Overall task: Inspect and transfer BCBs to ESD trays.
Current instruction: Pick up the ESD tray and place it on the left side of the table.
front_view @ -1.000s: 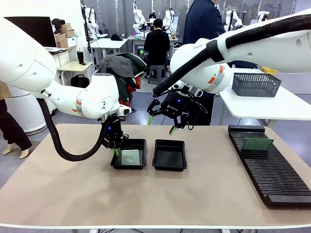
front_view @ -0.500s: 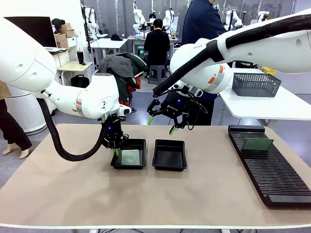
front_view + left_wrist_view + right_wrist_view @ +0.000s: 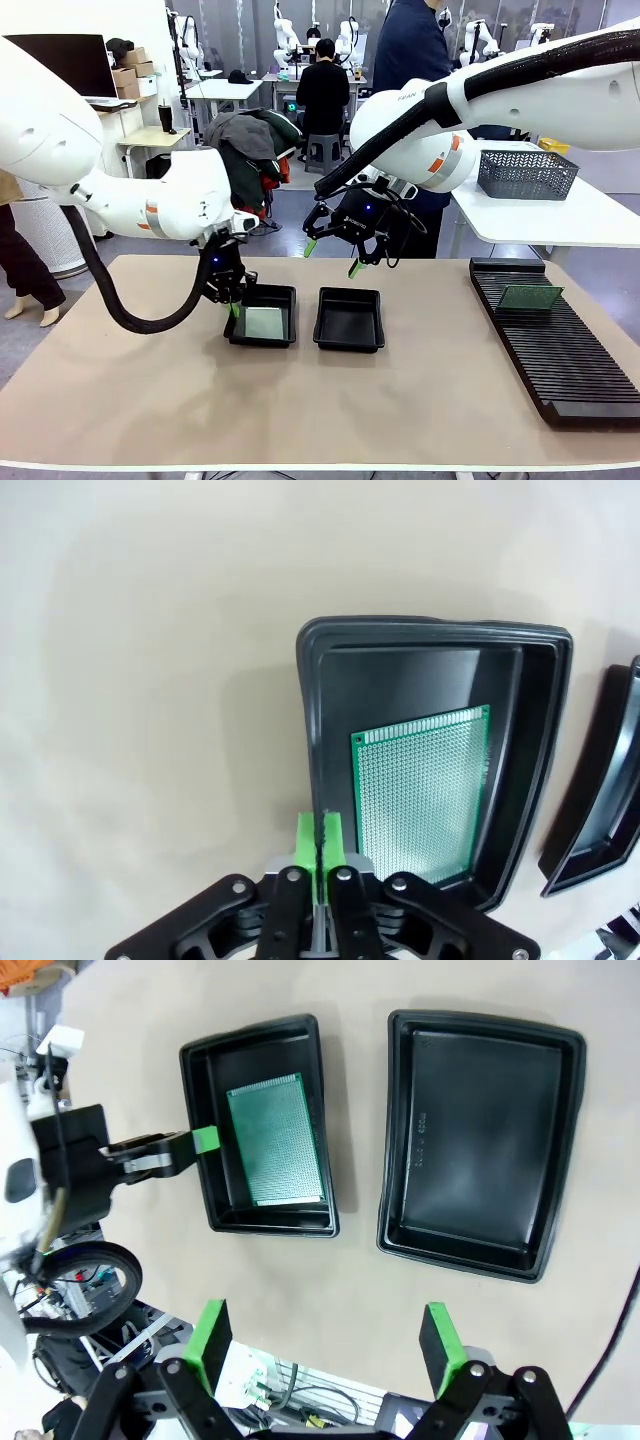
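Left gripper (image 3: 234, 309), clenched on the loaded ESD tray (image 3: 260, 343), dragged it left. Tilting could spill its BCB (image 3: 265, 322); right gripper (image 3: 332, 257) hangs released

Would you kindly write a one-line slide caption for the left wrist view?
Left pincer, shut, clamps the rim of a black ESD tray holding one green BCB.

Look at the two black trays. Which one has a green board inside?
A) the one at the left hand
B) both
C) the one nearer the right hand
A: the green board lies flat in the tray whose rim the left hand pinches; the other tray holds nothing.
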`<state>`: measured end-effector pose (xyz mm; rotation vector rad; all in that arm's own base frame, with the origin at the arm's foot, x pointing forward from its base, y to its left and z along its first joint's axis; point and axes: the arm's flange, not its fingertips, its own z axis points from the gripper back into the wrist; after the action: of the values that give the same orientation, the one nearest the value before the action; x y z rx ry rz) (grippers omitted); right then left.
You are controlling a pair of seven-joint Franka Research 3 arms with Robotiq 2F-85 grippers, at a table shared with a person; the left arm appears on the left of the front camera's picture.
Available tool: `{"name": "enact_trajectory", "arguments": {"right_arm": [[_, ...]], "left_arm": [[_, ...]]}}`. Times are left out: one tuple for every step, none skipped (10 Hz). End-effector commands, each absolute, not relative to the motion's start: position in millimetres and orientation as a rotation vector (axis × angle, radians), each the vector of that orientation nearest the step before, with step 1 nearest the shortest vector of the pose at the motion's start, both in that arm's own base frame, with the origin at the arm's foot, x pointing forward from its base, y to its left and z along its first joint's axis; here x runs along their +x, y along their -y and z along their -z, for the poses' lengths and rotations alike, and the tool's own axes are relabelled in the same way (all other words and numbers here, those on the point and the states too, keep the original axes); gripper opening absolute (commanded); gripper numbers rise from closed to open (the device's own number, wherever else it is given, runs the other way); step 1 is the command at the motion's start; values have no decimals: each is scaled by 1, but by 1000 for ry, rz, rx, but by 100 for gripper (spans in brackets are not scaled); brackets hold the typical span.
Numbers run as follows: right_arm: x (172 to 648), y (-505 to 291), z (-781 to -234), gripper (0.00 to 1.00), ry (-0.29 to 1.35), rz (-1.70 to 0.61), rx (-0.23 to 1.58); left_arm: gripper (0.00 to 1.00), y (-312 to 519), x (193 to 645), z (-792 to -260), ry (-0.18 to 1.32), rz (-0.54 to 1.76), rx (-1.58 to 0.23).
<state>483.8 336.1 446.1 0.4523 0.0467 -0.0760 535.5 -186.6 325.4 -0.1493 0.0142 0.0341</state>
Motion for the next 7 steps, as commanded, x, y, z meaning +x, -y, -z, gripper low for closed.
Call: {"name": "enact_trajectory", "arguments": {"right_arm": [[485,-337,-446,100,-49,85,432],[485,-337,-446,100,-49,85,432],[485,-337,-446,100,-49,85,432],[485,-337,-446,100,-49,85,432],[485,-337,-446,100,-49,85,432],[485,-337,-446,100,-49,85,432],[485,-337,-446,100,-49,85,432]], "left_arm": [[3,160,524,-329,-7,-20,-242],[3,149,521,-332,6,-11,-275],[3,137,518,-334,22,0,-302],[3,120,515,-336,38,23,-327],[3,105,512,-337,52,26,-355],[3,88,507,-338,72,31,-393],[3,70,503,-337,77,32,-424]]}}
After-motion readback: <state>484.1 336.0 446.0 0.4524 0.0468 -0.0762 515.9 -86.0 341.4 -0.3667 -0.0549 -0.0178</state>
